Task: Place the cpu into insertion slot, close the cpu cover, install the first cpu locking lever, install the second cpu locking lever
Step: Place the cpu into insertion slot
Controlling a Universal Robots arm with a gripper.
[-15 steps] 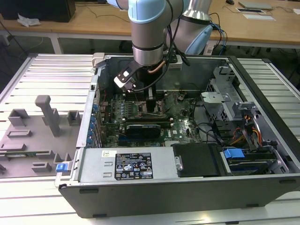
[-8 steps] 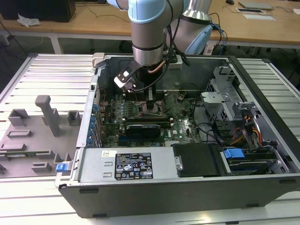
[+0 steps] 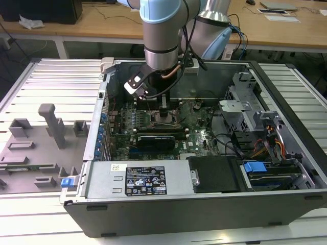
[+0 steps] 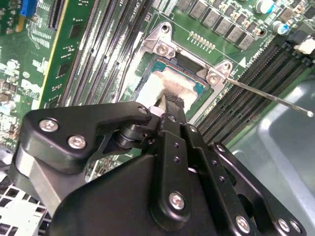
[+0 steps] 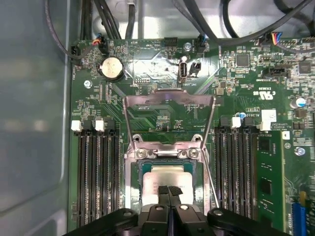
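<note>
You have the cpu point(image 5: 167, 176) seated in the insertion slot point(image 5: 142, 172), the gripper point(image 5: 169, 190) pinched together just over it, but the cpu cover point(image 5: 170, 97) stands open and the locking lever point(image 5: 211, 183) unlatched.

Table point(image 3: 56, 76): ribbed metal top, carrying two things.
Case point(image 3: 168, 214): lying open on its side, mid-table.
Grey tray point(image 3: 30, 158): sitting beside the case, exterior view's left.

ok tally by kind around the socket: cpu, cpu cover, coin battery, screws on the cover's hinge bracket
cpu: 1
cpu cover: 1
coin battery: 1
hinge bracket screws: 2
total: 5
</note>
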